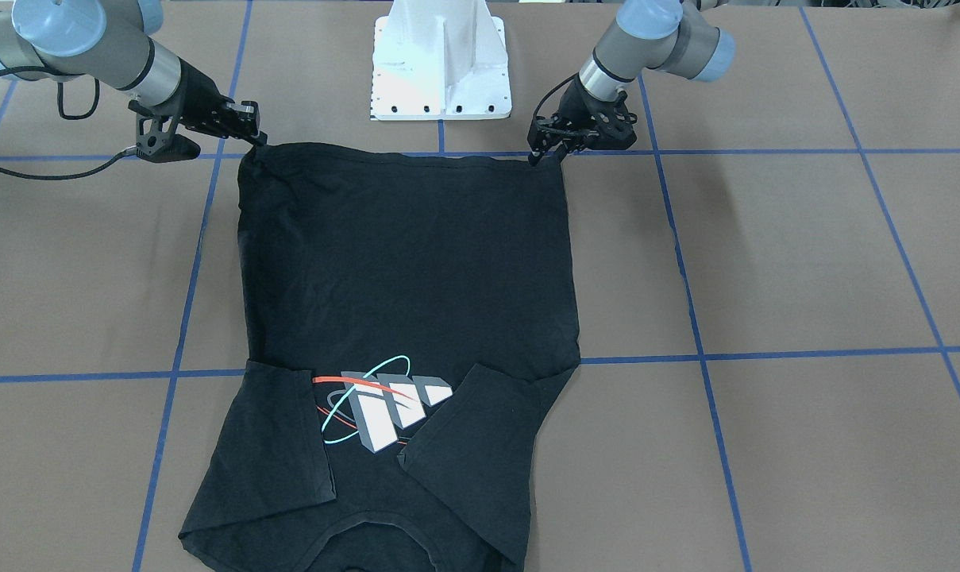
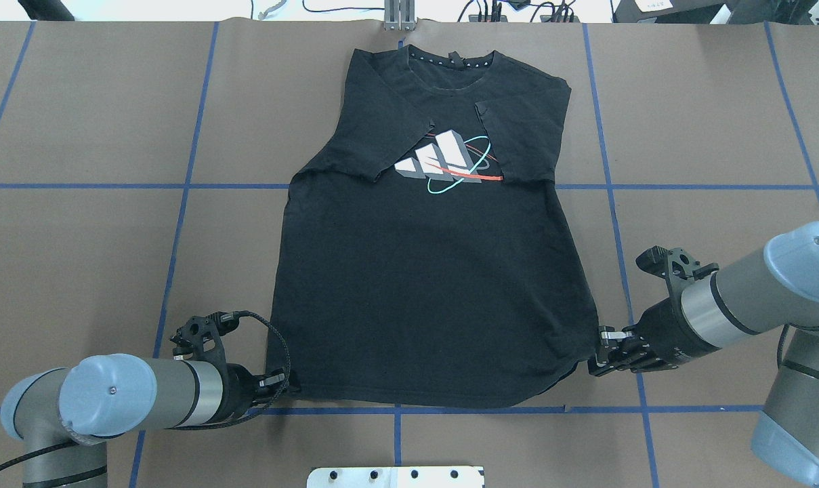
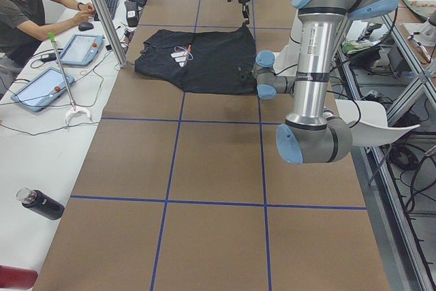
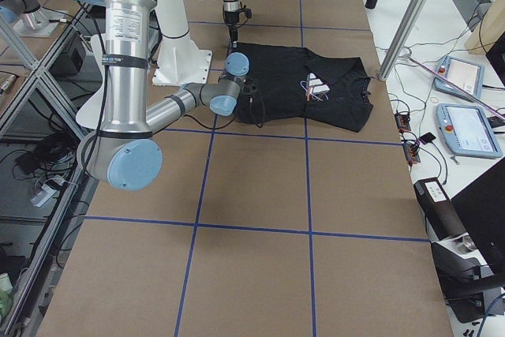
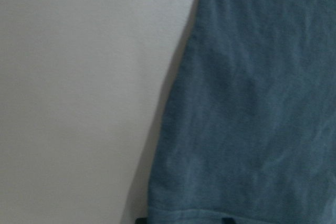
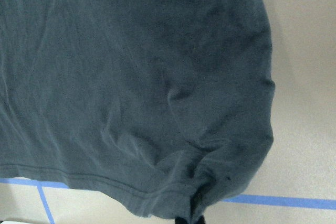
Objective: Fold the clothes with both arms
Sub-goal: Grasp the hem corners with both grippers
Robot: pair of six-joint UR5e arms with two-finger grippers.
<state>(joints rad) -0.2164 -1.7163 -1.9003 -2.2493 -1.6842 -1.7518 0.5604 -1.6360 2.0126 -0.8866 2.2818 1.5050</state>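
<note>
A brown tabletop (image 2: 77, 271) bore blue tape lines (image 2: 111, 185); a white base (image 1: 441, 63) stood there; a person (image 3: 27, 5) sat beside tablets (image 3: 82, 49).

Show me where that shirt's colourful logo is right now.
In the overhead view the chest print sits on the far half of the black T-shirt, below the collar, between the two folded-in sleeves.

a brown table (image 2: 77, 271) gridded with blue tape (image 2: 111, 184) carries a black t-shirt (image 2: 429, 291) lying flat.
</note>
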